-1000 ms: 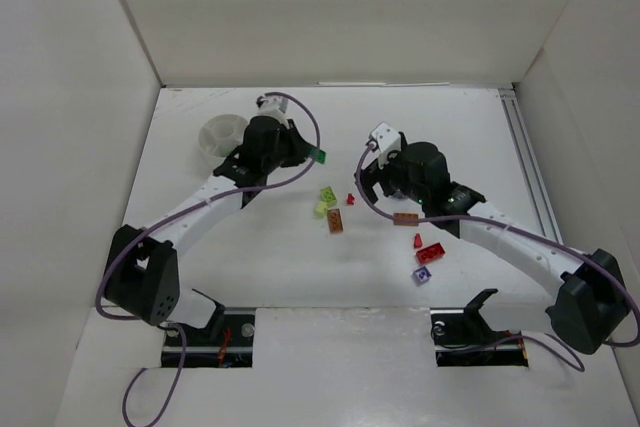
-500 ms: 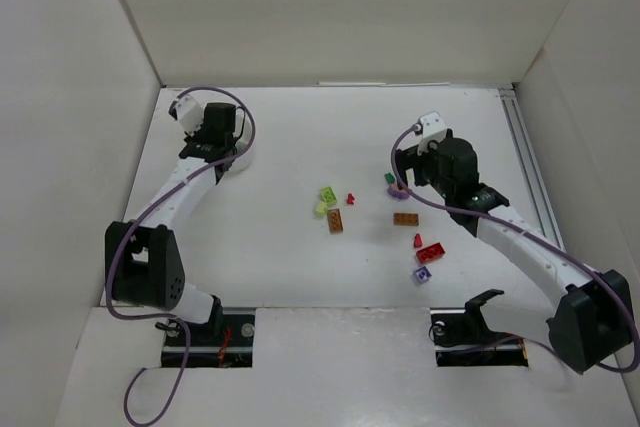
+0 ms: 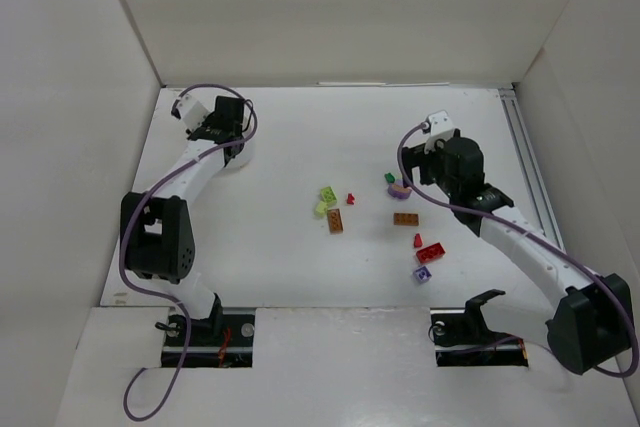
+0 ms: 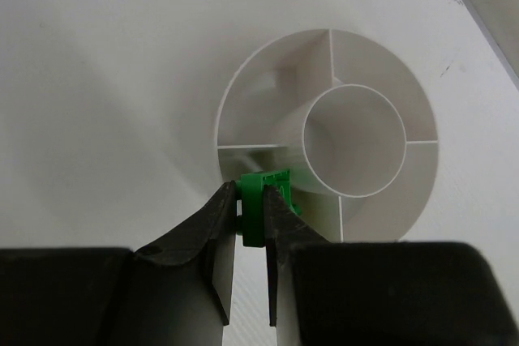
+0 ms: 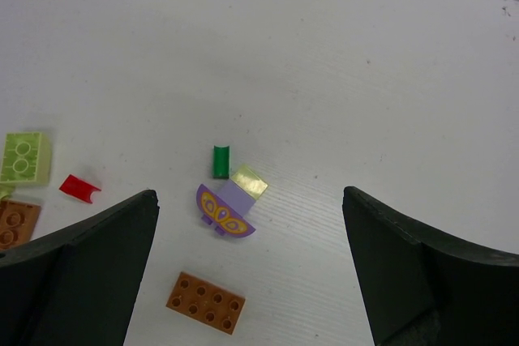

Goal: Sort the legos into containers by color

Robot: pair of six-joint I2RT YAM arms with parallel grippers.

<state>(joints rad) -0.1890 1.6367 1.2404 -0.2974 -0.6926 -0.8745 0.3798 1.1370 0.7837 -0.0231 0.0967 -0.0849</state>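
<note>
Green plastic brick (image 4: 263,204) is sitting clamped in left pincer (image 4: 250,192) at seven o'clock of white round divided dish (image 4: 373,58); right pincer (image 5: 250,192) is gaping wide.

Round white dish (image 4: 243,91), low walls, centre ring w/ divided outer compartments. Green brick (image 4: 261,215) pinched in left gripper (image 4: 250,194) at dish's near rim. Loose on worktop (image 5: 365,79): sm. green piece (image 5: 220,161) touching purple piece (image 5: 225,210), orange-brown 2x4 (image 5: 206,303) nearby, red wedge (image 5: 79,187), lime brick (image 5: 23,157).

No readable txt, labels, brands, nos. or signs anywhere in top or wrist views.
</note>
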